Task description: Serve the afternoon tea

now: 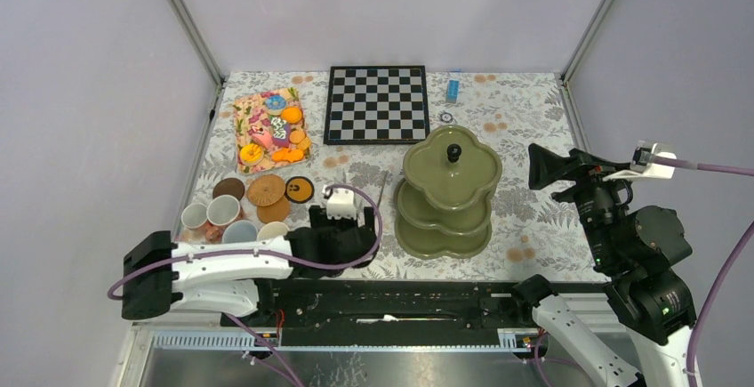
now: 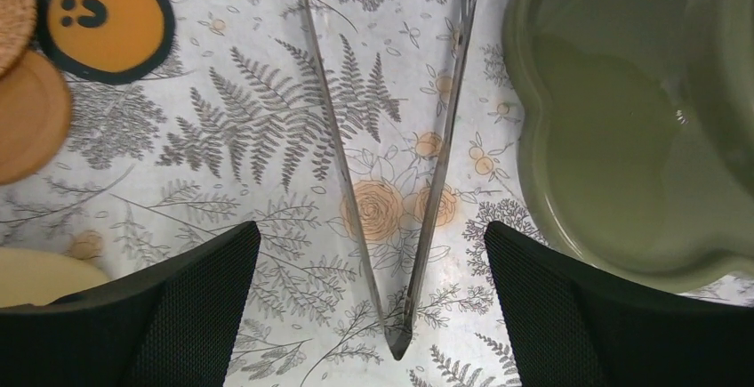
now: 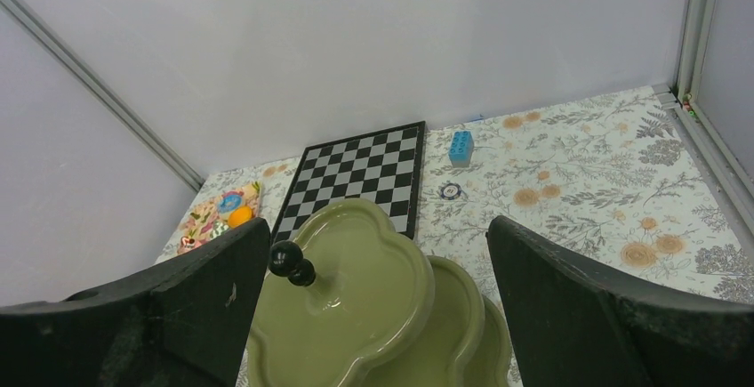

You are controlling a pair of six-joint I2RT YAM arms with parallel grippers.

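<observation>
Only partly seen: olive-green three-tier flower-shaped stand [image 1: 449, 187], right of table middle, cut off in left wrist view. Wide apart, left gripper [image 2: 369, 245] jaws either side of thin metal tongs [image 2: 397, 332], gripping nothing. Apart too, right gripper [image 3: 378, 253] jaws, near stand. Small mugs [image 1: 222, 212] half hidden by left arm

No words, brands or numbers can be read anywhere. The one sign stands on the orange coaster [image 2: 105, 18] with the black rim, which lies ahead and to the left of the left gripper [image 2: 371, 231]. It is a set of black marks, two dots and a curved stroke, like a small face turned sideways. In the top view these marks are small but can be made out.
</observation>
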